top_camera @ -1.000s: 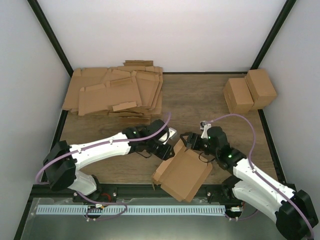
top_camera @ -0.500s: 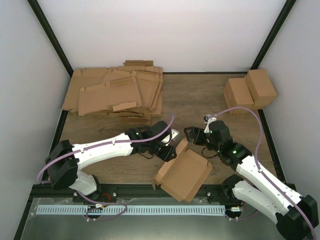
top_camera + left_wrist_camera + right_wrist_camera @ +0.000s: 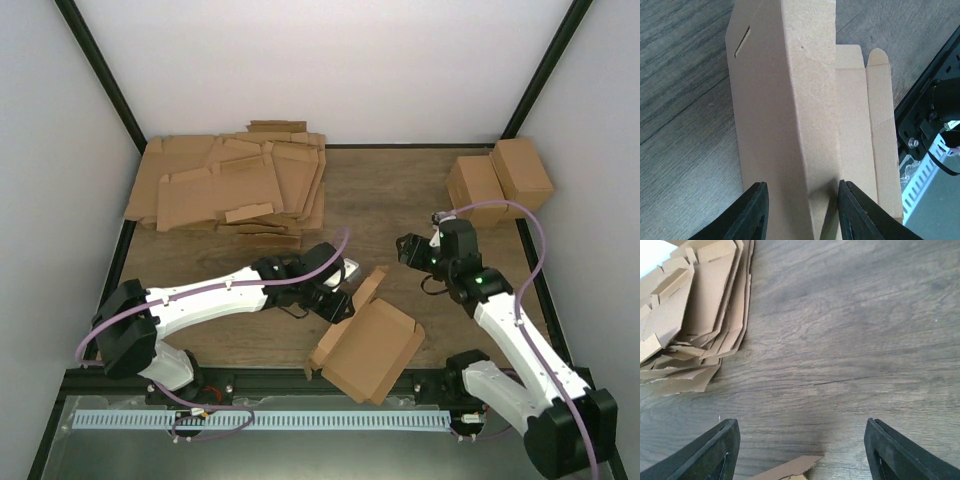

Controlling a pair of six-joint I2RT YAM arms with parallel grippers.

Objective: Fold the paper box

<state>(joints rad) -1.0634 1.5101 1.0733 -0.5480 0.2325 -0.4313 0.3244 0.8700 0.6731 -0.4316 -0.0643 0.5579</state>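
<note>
The paper box (image 3: 375,350) is a shallow brown carton lying open at the near edge of the table, one corner over the front rail. My left gripper (image 3: 343,292) is at its far-left wall. In the left wrist view the jaws (image 3: 802,210) straddle a folded cardboard wall of the box (image 3: 810,100) and are closed onto it. My right gripper (image 3: 405,250) is open and empty, raised above the table to the upper right of the box. In the right wrist view (image 3: 800,450) only a flap tip of the box (image 3: 790,470) shows below the wide-open jaws.
A pile of flat die-cut cardboard sheets (image 3: 235,185) lies at the back left and also shows in the right wrist view (image 3: 690,315). Two small blocky cartons (image 3: 498,180) stand at the back right. The black front rail (image 3: 935,100) runs right beside the box.
My right gripper has pulled away from the box's far flap, moving up and to the right. The left gripper has stayed on the box wall and the box has barely moved.
</note>
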